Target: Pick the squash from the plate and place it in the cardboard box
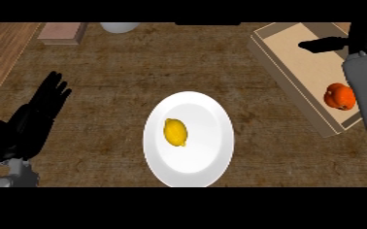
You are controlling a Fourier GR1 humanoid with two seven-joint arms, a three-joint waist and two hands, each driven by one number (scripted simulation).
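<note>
An orange squash (340,97) lies inside the cardboard box (287,60) at the right, near the box's front end. My right hand (327,44) hovers over the far part of the box, fingers stretched out to the left and holding nothing, well apart from the squash. Its grey forearm runs down the right edge and hides part of the box. The white plate (208,160) sits in the middle of the counter with only a yellow lemon (175,132) on it. My left hand (41,106) rests open at the left edge, fingers pointing up.
A pinkish block (61,32) and a white round object (118,27) stand along the far edge at the upper left. A lighter wooden strip (14,43) borders the counter's left side.
</note>
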